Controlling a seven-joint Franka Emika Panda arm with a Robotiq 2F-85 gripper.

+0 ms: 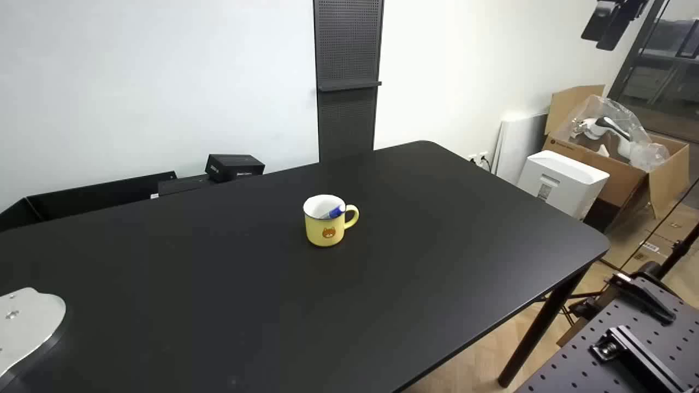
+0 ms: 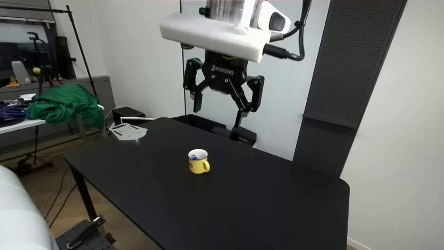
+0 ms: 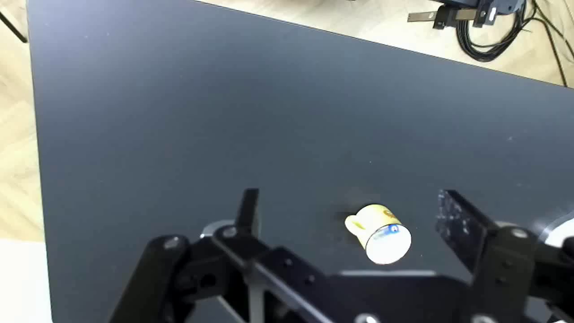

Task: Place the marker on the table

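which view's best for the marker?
An exterior view: the marker leans at the rim of the yellow mug, blue end and pale tip plain. Elsewhere, an exterior view shows just a small blue bit inside; the wrist view, a washed-out blue-white patch.

The blue-tipped marker [image 1: 334, 212] leans inside a yellow mug [image 1: 315, 229] on the black table [image 1: 437, 245].

In an exterior view, bright light nearly bleaches the wall [image 1: 458, 68] behind the mug [image 1: 322, 230] and lays a pale sheen on the desk [image 1: 491, 245] to the mug's right. Glare streaks the collar [image 2: 230, 9] above the mug. The wrist view burns out the mug's inside; the nearer end effector [image 3: 350, 207] is blurred.
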